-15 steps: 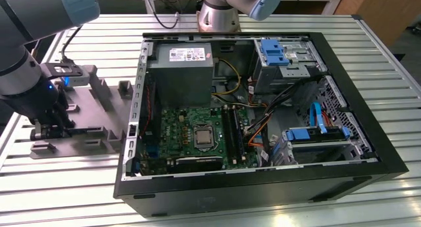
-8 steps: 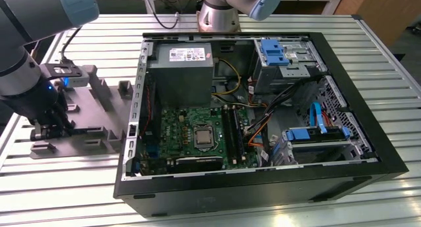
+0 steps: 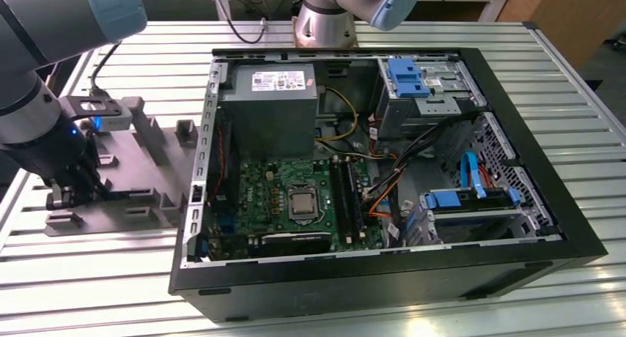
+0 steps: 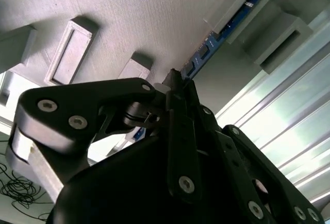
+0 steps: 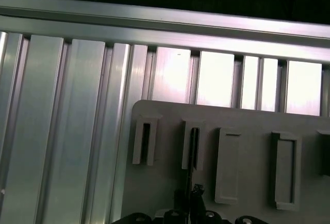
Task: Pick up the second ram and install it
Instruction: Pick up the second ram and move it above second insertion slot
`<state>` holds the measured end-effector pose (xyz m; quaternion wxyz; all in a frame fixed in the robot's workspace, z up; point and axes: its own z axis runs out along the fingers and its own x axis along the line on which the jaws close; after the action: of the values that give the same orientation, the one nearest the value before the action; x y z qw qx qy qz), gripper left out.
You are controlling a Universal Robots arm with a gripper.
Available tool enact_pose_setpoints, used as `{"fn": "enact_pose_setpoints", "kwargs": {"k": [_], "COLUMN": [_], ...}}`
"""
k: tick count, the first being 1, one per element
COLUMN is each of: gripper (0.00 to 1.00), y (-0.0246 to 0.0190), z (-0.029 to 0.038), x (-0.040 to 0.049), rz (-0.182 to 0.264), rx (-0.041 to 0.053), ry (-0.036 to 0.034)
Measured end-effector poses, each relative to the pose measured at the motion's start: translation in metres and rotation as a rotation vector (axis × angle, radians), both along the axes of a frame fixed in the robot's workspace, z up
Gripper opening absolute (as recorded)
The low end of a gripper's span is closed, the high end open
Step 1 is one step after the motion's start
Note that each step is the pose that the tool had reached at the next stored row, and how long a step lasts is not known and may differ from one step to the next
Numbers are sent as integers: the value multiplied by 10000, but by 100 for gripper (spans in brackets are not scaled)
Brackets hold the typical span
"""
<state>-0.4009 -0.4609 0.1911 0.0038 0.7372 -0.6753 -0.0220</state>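
Observation:
The second ram (image 4: 223,30) is a thin blue-green stick standing on edge in a slot of the grey plastic holder (image 4: 129,18). In the first wrist view the ram (image 5: 194,149) shows as a dark narrow line between two of the holder's (image 5: 247,126) posts. My gripper (image 4: 174,82) has its black fingers closed on the stick's near end. In the exterior view the gripper (image 3: 73,194) is low over the holder (image 3: 132,172), at that view's left, outside the computer case. In the first wrist view the gripper (image 5: 193,197) sits right at the stick's end.
The open black computer case (image 3: 391,278) lies at the exterior view's middle and right, with the green motherboard (image 3: 278,179) and its long black memory slots (image 3: 347,194) inside. Power supply (image 3: 269,102), drive cages and cables crowd the case. The ribbed metal table (image 5: 67,105) surrounds the holder.

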Motion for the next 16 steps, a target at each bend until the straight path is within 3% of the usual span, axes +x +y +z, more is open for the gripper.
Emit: {"fn": "enact_pose_setpoints", "kwargs": {"k": [12,16], "gripper": [14,14], "y": [0,0], "z": [-4,-5], "x": [0,0], "rz": [-37,-626], "rx": [0,-1], "ry": [0,0]}}
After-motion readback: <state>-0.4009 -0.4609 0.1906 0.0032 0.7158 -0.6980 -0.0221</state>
